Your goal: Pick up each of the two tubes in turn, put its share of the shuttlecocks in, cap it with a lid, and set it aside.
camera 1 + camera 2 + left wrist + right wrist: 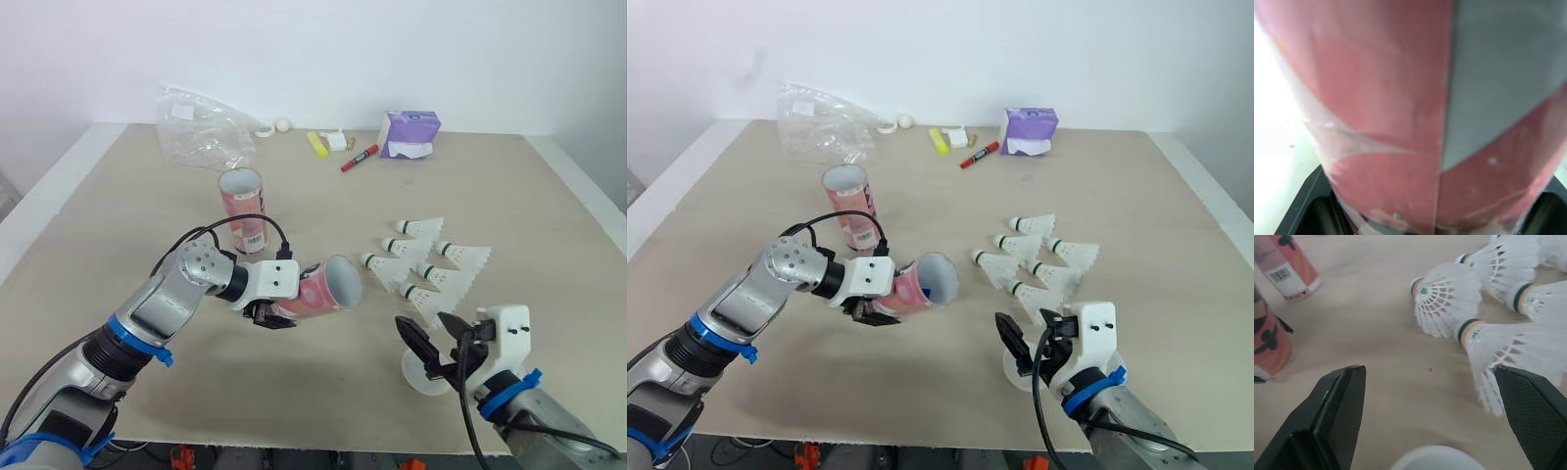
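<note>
left gripper: clamping a pink cardboard tube, its open mouth pointing toward the right gripper.
right gripper: fingers spreading wide, hovering above a white round lid.
white feathered shuttlecocks: lying just ahead of the right gripper.
second pink tube: standing upright beyond the left gripper.

— Can any word or number be read here?

— None. The standing tube carries a barcode label near its foot: black bars on white, the digits too small to read.

— And the held tube?

— Pink pattern and black shapes, no lettering.

— The shuttlecock?

— A round green sticker on its cork, print illegible.

— Farther back on the bench?

— A white patch on the purple packet and a white label on the plastic bag, both unreadable.
</note>
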You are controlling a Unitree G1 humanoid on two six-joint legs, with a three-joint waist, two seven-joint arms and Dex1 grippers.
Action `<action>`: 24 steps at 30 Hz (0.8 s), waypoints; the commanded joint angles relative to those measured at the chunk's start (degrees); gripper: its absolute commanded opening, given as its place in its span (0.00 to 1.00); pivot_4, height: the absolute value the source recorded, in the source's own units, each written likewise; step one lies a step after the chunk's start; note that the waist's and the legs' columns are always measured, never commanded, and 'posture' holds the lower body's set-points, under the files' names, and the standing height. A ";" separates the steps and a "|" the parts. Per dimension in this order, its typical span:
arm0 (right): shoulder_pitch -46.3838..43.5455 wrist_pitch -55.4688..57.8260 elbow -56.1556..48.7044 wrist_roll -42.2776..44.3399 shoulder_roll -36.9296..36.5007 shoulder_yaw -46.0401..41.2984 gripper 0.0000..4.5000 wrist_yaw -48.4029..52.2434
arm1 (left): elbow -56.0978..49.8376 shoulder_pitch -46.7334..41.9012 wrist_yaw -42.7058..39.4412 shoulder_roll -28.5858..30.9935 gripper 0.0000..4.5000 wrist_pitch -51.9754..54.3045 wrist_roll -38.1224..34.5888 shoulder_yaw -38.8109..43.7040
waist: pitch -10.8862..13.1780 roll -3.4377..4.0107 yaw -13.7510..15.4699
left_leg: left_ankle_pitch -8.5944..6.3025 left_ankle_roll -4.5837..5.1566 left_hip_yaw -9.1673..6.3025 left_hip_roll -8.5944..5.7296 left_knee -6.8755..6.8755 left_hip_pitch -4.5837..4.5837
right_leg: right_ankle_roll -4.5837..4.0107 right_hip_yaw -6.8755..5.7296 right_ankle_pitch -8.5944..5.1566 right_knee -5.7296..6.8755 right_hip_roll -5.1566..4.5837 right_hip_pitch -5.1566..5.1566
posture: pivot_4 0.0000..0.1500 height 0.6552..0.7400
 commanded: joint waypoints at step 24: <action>-10.05 2.86 10.20 3.16 3.02 -1.88 0.07 -5.51 | -2.07 2.59 2.16 -0.10 0.67 2.83 1.07 -0.96 | -0.01 0.01 -0.01 | 0.01 0.02 -0.02 -0.05 -0.02 -0.05 | 0.05 0.12 -0.02 -0.01 0.03 -0.02 | 1.00 1.00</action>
